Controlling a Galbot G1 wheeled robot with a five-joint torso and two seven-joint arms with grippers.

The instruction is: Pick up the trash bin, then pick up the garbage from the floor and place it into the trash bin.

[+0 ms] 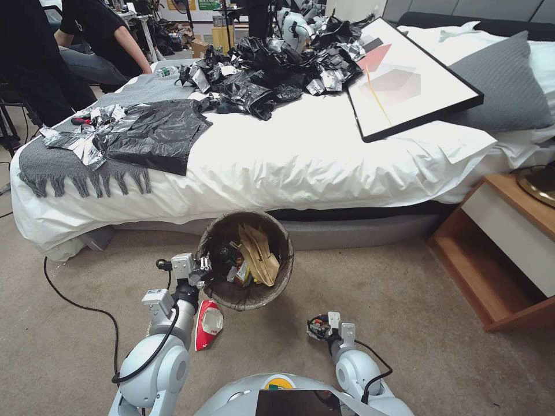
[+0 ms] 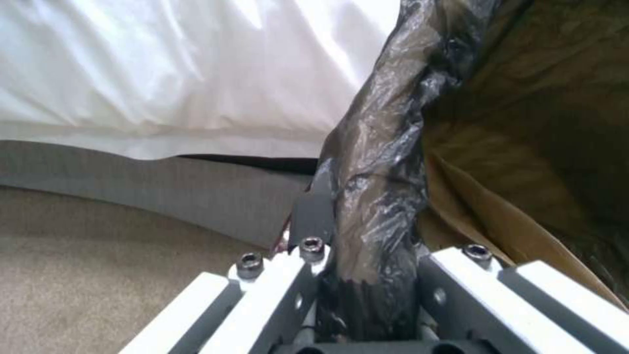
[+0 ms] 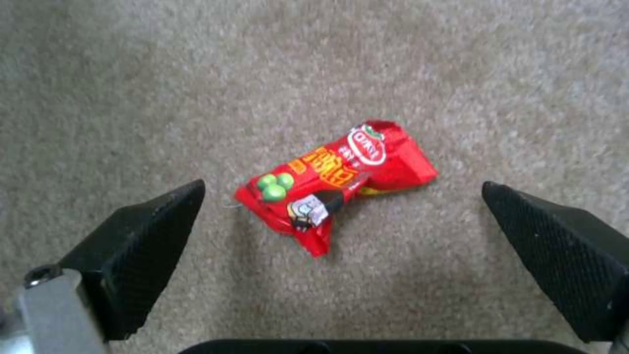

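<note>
The trash bin (image 1: 250,296), round with a dark bag liner, hangs tilted just above the carpet in front of the bed. My left gripper (image 1: 202,269) is shut on its near-left rim; in the left wrist view the liner-covered rim (image 2: 377,206) runs between the fingers. Brown paper (image 1: 261,254) and other litter lie inside. A red and white piece of garbage (image 1: 208,325) lies on the floor below the bin. My right gripper (image 1: 319,328) hovers low over the carpet, open (image 3: 342,186), with a red snack wrapper (image 3: 334,183) lying flat on the floor between its fingertips, untouched.
The white bed (image 1: 300,167) carries black plastic sheets (image 1: 153,133) and a framed picture (image 1: 404,75). A wooden nightstand (image 1: 509,254) stands at the right. A black cable (image 1: 75,300) snakes over the carpet at the left. A person sits beyond the bed's far left corner.
</note>
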